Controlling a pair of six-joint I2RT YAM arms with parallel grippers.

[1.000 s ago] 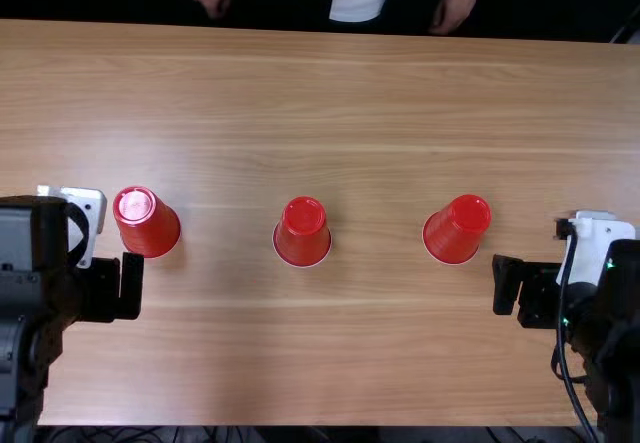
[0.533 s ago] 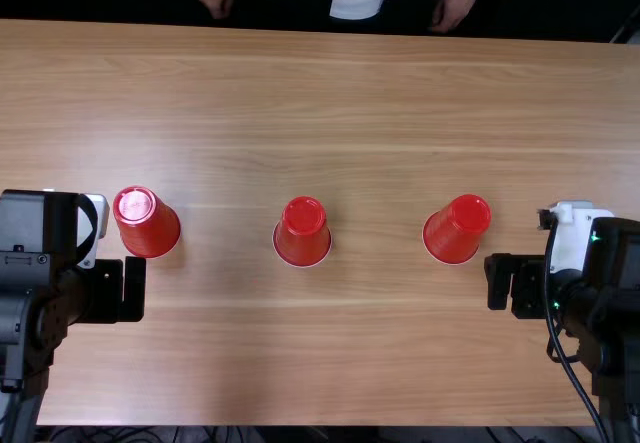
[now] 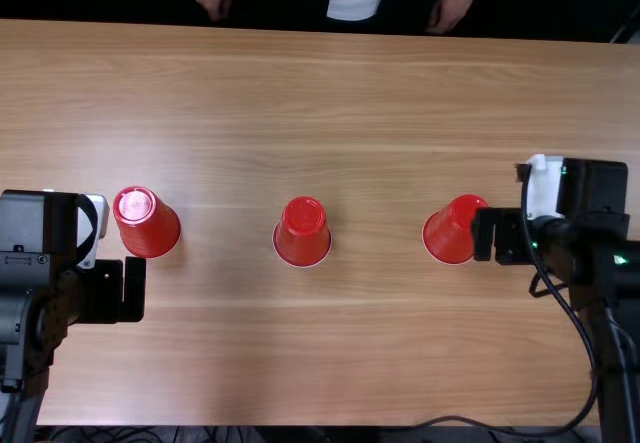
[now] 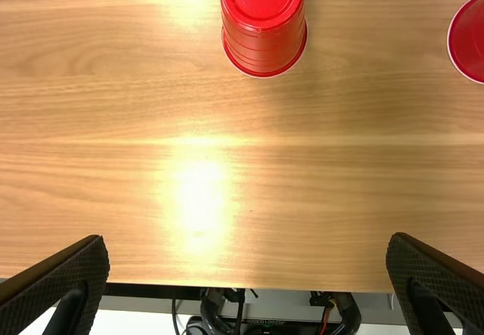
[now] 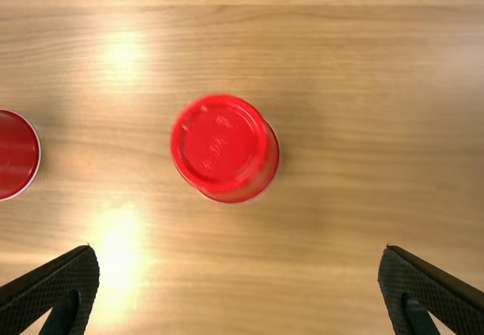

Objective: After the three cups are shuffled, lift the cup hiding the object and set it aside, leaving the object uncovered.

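Overhead, three upside-down red cups line the wooden table [image 3: 320, 93]: left cup [image 3: 145, 223], middle cup [image 3: 302, 231], right cup [image 3: 457, 229]. The right claw [image 3: 484, 235] sits just beside the right cup, and the left claw [image 3: 133, 289] is near the left cup. From the left wrist, the left claw [image 4: 243, 240] gapes wide, holding nothing. From the right wrist, the right claw [image 5: 236, 252] is likewise spread and empty, facing the right cup [image 5: 224, 147].

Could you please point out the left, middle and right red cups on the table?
left cup [image 3: 143, 216], top view, on its upturned base.
middle cup [image 3: 302, 225], top view, on its upturned base.
right cup [image 5: 223, 147], right wrist view, on its upturned base.
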